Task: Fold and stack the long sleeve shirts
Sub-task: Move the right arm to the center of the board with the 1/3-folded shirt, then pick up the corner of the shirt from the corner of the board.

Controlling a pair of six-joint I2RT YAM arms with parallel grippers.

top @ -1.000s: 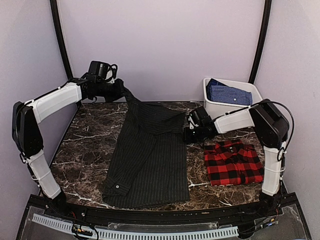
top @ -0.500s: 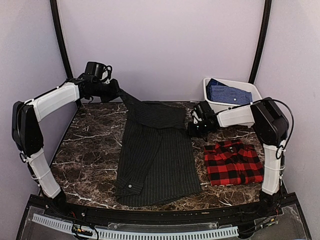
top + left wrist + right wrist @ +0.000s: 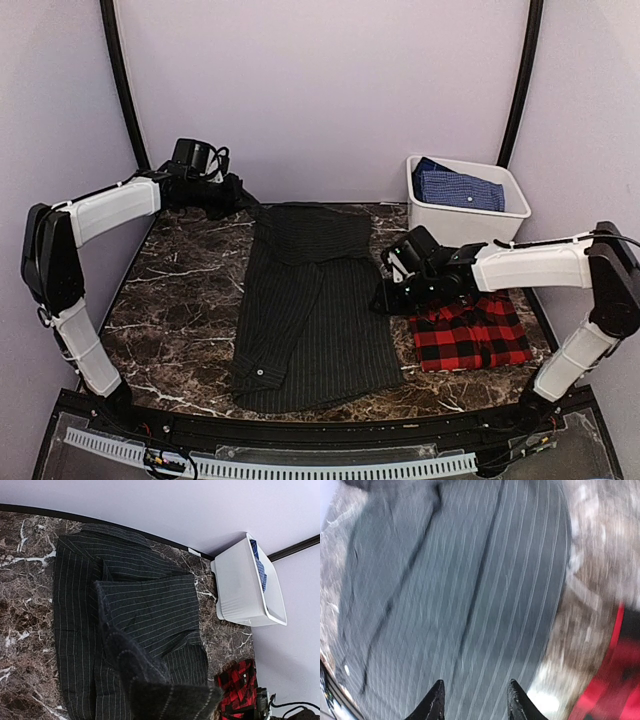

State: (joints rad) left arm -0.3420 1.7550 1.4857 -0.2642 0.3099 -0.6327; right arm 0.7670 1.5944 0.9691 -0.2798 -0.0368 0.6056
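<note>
Top external: charcoal pinstriped cloth shirt (image 3: 315, 300) lay mid-table, mid-fold, just beside the folded red-and-black plaid shirt (image 3: 470, 335).
Left gripper (image 3: 235, 192) was clamped on its far corner; right gripper (image 3: 476, 700) hung with jaws apart, empty. Next probably needed: right grip on shirt edge, fold over.

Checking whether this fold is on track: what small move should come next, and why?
Probably the right gripper should move to the pinstriped shirt's near right corner and grip it: the left gripper is shut on a far-left strip of cloth raised off the table, while the right gripper hangs open and empty over the shirt's right side, beside the folded plaid shirt.
</note>
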